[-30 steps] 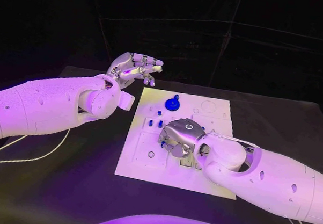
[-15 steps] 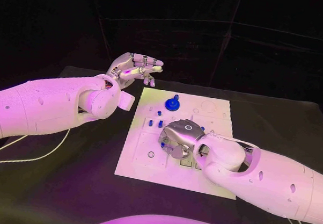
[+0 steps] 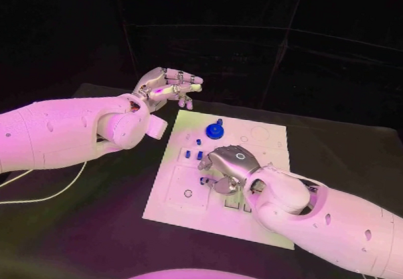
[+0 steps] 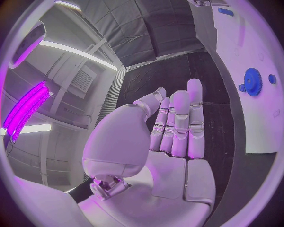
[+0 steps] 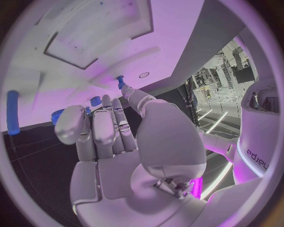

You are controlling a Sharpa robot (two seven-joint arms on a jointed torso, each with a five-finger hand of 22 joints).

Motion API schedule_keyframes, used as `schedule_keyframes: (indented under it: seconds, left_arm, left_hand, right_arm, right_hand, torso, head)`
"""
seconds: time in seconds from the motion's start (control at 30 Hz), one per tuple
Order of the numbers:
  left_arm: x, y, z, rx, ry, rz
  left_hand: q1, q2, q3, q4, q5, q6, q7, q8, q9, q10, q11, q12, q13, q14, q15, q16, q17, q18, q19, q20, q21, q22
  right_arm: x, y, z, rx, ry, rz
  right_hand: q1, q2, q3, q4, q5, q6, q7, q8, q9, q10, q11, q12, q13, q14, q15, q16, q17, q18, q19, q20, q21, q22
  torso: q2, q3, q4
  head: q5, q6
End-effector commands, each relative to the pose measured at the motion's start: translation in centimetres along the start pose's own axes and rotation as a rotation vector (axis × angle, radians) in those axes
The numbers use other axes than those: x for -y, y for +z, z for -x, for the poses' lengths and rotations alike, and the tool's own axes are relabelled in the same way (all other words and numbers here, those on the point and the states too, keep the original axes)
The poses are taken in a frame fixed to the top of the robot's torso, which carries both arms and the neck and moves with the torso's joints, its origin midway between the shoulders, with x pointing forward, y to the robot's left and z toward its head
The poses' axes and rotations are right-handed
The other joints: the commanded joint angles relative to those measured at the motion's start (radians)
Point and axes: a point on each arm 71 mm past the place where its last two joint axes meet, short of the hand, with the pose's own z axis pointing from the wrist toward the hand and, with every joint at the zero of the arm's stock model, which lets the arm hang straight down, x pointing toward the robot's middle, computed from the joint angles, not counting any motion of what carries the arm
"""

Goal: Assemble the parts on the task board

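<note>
Risk first: the right hand (image 3: 226,169) sits low over the middle of the white board (image 3: 260,133), fingers curled down among the small blue pegs (image 3: 193,154), and from the head camera I honestly can't tell whether it's clamped on one or just touching. The right wrist camera shows a little blue peg (image 5: 120,82) at the tip of a finger, but whether it's pinched or only nudged isn't clear. If the grip is that marginal, the peg could tip sideways as it goes toward a hole and jam at the rim, or pop out and roll off the board onto the black counter (image 3: 94,236). The hand could also knock over the neighbouring pegs, since they stand close beside it. Board's long axis runs away from the robot, slightly skewed, with the blue gear (image 3: 215,129) near the far end, lying flat with its little knob pointing up. The pegs near the hand look upright, long axis vertical, though they're tiny. Left hand (image 3: 171,84) hangs up in the air off the far left corner of the board, fingers mostly straight, apparently holding nothing.
</note>
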Motion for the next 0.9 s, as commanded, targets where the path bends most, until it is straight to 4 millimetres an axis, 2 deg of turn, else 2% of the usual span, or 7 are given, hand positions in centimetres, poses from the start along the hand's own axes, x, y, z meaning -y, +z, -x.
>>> schedule_keyframes:
  seconds: [0.03, 0.23, 0.37, 0.53, 0.6, 0.73, 0.9]
  left_arm:
    - [0.1, 0.0, 0.0, -0.010, -0.009, 0.003]
    - [0.1, -0.1, 0.1, -0.014, -0.011, 0.006]
    - [0.1, -0.1, 0.2, -0.014, -0.011, 0.006]
    - [0.1, -0.1, 0.2, -0.014, -0.011, 0.007]
    - [0.1, -0.1, 0.2, -0.016, -0.012, 0.008]
    - [0.0, -0.1, 0.1, -0.018, -0.012, 0.009]
    - [0.0, -0.1, 0.1, -0.018, -0.012, 0.010]
  left_hand:
    - [0.002, 0.007, -0.005, 0.000, 0.003, -0.006, 0.002, 0.003, -0.001, -0.008, 0.000, 0.003, 0.001, -0.008, 0.001, 0.000, -0.001, 0.006, 0.009, 0.000, -0.005, -0.001]
    - [0.003, 0.007, -0.006, 0.000, 0.003, -0.007, 0.002, 0.004, -0.002, -0.010, 0.001, 0.004, 0.001, -0.010, 0.002, -0.002, -0.006, 0.006, 0.009, 0.000, -0.006, -0.002]
    - [0.004, 0.007, -0.006, 0.000, 0.003, -0.007, 0.002, 0.004, -0.002, -0.012, 0.001, 0.004, 0.001, -0.011, 0.002, -0.002, -0.007, 0.005, 0.009, 0.000, -0.006, -0.003]
    - [0.004, 0.007, -0.006, 0.000, 0.003, -0.007, 0.002, 0.004, -0.002, -0.012, 0.001, 0.004, 0.001, -0.011, 0.002, -0.002, -0.007, 0.005, 0.009, 0.000, -0.006, -0.003]
    - [0.004, 0.007, -0.006, 0.000, 0.003, -0.007, 0.002, 0.004, -0.002, -0.012, 0.001, 0.004, 0.001, -0.011, 0.002, -0.002, -0.007, 0.005, 0.009, 0.000, -0.006, -0.003]
    - [0.005, 0.008, -0.007, -0.001, 0.003, -0.007, 0.002, 0.005, -0.001, -0.013, 0.001, 0.005, 0.001, -0.012, 0.002, -0.003, -0.008, 0.005, 0.009, 0.000, -0.007, -0.003]
    - [0.005, 0.008, -0.007, -0.001, 0.003, -0.007, 0.002, 0.005, -0.001, -0.013, 0.001, 0.005, 0.001, -0.012, 0.002, -0.003, -0.008, 0.005, 0.009, 0.000, -0.007, -0.003]
  right_arm:
    - [0.3, -0.5, 0.7, 0.075, 0.049, -0.013]
    - [2.0, -2.7, 1.6, 0.057, 0.117, -0.064]
    - [3.8, -3.8, 3.4, 0.050, 0.089, -0.090]
    - [6.2, -4.6, 5.2, 0.018, 0.015, -0.145]
    - [7.3, -5.0, 5.6, -0.004, -0.031, -0.174]
    - [8.4, -5.3, 5.8, -0.036, -0.081, -0.207]
    - [9.0, -5.3, 5.7, -0.063, -0.109, -0.225]
  right_hand:
    - [-0.003, -0.002, -0.007, 0.001, 0.005, -0.005, -0.001, 0.001, 0.001, -0.004, -0.001, 0.005, 0.002, 0.000, 0.004, 0.000, 0.000, 0.011, -0.005, -0.001, -0.003, 0.000]
    - [-0.009, -0.009, -0.029, 0.008, 0.038, -0.001, -0.003, 0.005, 0.004, -0.004, -0.004, 0.022, 0.003, 0.006, 0.002, 0.009, 0.008, 0.009, 0.004, -0.001, 0.002, 0.011]
    - [-0.005, -0.011, -0.043, 0.008, 0.065, 0.013, -0.018, 0.011, 0.006, 0.000, -0.012, 0.036, 0.004, 0.009, -0.004, 0.012, 0.010, 0.006, 0.015, -0.005, 0.012, 0.028]
    - [-0.007, -0.026, -0.070, 0.009, 0.080, -0.002, -0.031, 0.002, 0.003, -0.011, -0.020, 0.041, 0.001, 0.008, -0.008, 0.008, 0.001, 0.004, 0.020, -0.009, 0.015, 0.033]
    - [-0.007, -0.031, -0.095, 0.011, 0.077, -0.017, -0.037, 0.001, 0.002, -0.035, -0.020, 0.039, -0.001, 0.007, -0.009, 0.004, -0.007, 0.005, 0.018, -0.010, 0.009, 0.024]
    - [0.007, -0.026, -0.132, 0.012, 0.063, -0.034, -0.055, 0.001, 0.002, -0.068, -0.015, 0.040, -0.002, 0.005, -0.005, -0.006, -0.024, 0.008, 0.011, -0.008, -0.005, 0.004]
    - [0.015, -0.021, -0.143, 0.012, 0.059, -0.038, -0.059, 0.001, 0.002, -0.076, -0.013, 0.043, -0.002, 0.005, -0.003, -0.008, -0.028, 0.008, 0.011, -0.006, -0.007, 0.002]
  torso:
    - [0.000, 0.0009, 0.0002]
    - [-0.002, -0.0032, -0.0003]
    - [-0.003, -0.0053, -0.0022]
    - [-0.004, -0.0042, -0.0022]
    - [-0.003, -0.0049, 0.0004]
    - [-0.002, -0.0041, -0.0008]
    - [-0.002, -0.0030, -0.0019]
  head:
    - [-0.001, 0.004]
    - [-0.010, 0.014]
    - [-0.015, 0.019]
    - [-0.021, 0.025]
    - [-0.023, 0.029]
    - [-0.023, 0.028]
    - [-0.020, 0.027]
